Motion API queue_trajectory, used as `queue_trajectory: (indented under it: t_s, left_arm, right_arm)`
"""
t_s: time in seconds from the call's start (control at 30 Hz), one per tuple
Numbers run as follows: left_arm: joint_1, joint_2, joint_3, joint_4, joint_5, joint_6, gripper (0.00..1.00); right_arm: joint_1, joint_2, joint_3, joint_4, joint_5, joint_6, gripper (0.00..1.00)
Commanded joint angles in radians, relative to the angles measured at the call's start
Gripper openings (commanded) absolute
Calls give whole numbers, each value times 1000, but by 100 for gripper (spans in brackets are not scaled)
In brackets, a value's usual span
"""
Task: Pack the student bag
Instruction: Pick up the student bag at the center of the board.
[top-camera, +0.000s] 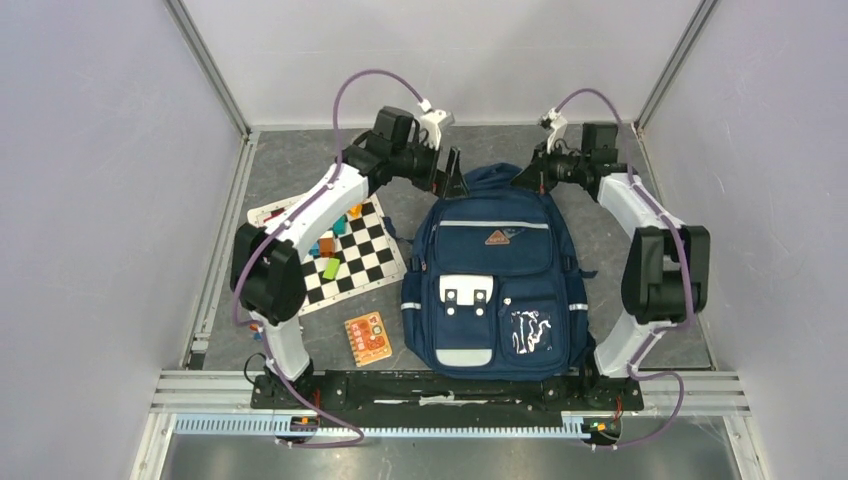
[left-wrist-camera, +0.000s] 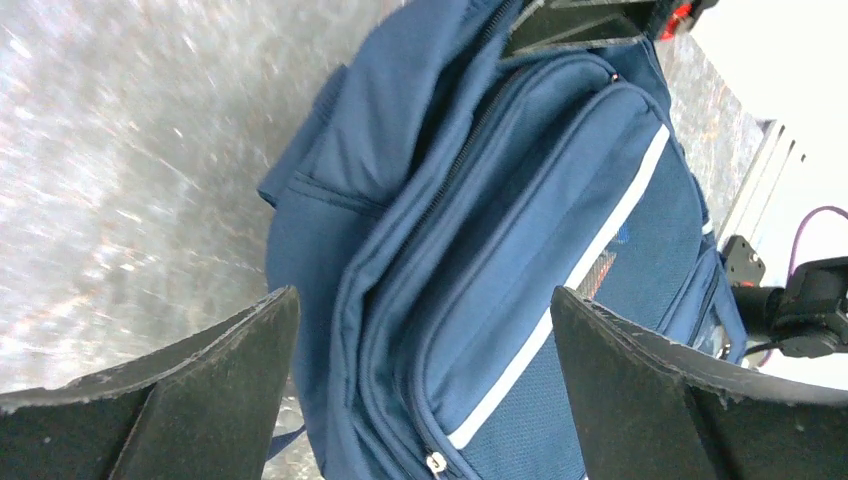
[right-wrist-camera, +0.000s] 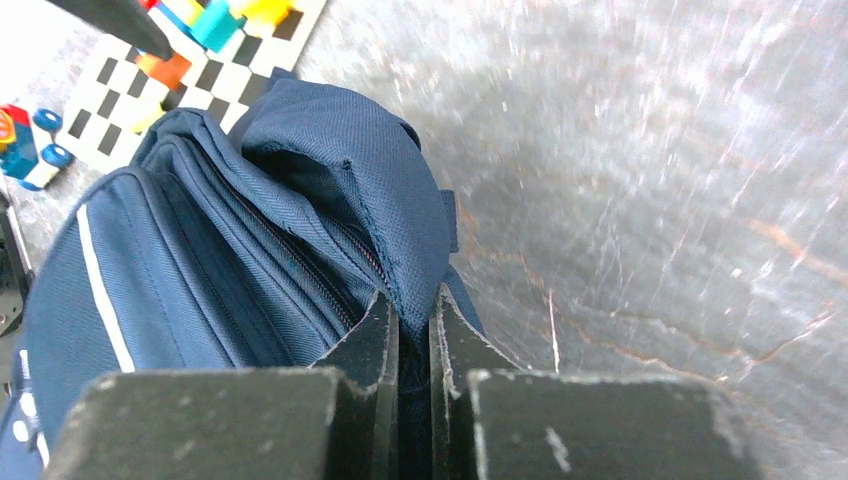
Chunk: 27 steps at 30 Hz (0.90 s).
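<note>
The student bag (top-camera: 495, 280), a navy backpack with grey stripes and a white patch, lies flat on the grey table with its top toward the far wall. My left gripper (top-camera: 452, 178) hovers at the bag's top left corner. In the left wrist view it (left-wrist-camera: 425, 320) is open wide, with the bag's zipped top edge (left-wrist-camera: 520, 230) between its fingers and untouched by them. My right gripper (top-camera: 530, 176) is at the top right corner. In the right wrist view its jaws (right-wrist-camera: 413, 300) are shut on a fold of the bag's upper fabric (right-wrist-camera: 340, 170) beside a zip line.
A black-and-white checkered board (top-camera: 372, 245) with several coloured blocks (top-camera: 328, 262) lies left of the bag, partly under the left arm. A small orange box (top-camera: 368, 338) sits near the bag's lower left. Metal frame rails (top-camera: 215, 250) and walls close in both sides.
</note>
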Motion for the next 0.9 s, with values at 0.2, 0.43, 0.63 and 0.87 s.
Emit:
queue_trajectory:
  t_s: [0.2, 0.43, 0.63, 0.87]
  left_arm:
    - [-4, -133, 135, -91, -37, 130, 100]
    - [-24, -166, 109, -139, 56, 130, 100]
    - [-67, -200, 35, -148, 60, 147, 79]
    - [-72, -311, 13, -60, 50, 56, 2]
  right_arm:
    - [80, -308, 136, 289, -173, 125, 0]
    - [111, -364, 155, 359, -191, 207, 0]
    - [135, -389, 160, 400, -181, 239, 0]
    - [151, -448, 152, 318, 18, 184, 6]
